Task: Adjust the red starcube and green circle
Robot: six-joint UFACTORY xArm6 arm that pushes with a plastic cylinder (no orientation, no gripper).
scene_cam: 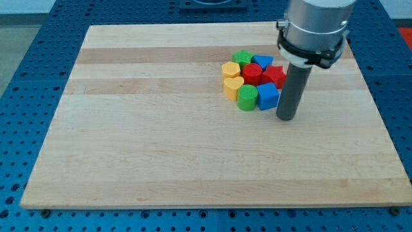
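The red star block point(274, 76) lies at the right side of a tight cluster of blocks on the wooden board point(161, 142). The green circle block point(247, 97) stands at the cluster's bottom edge, between a yellow block point(232, 86) and a blue block point(268, 96). My tip point(286, 118) rests on the board just to the right of the blue block and below the red star, very close to both.
The cluster also holds a red round block point(252, 73), a second yellow block point(230, 69), a green star-like block point(243, 58) and a blue triangle block point(262, 62). The arm's grey body point(315, 29) hangs above the view's top right.
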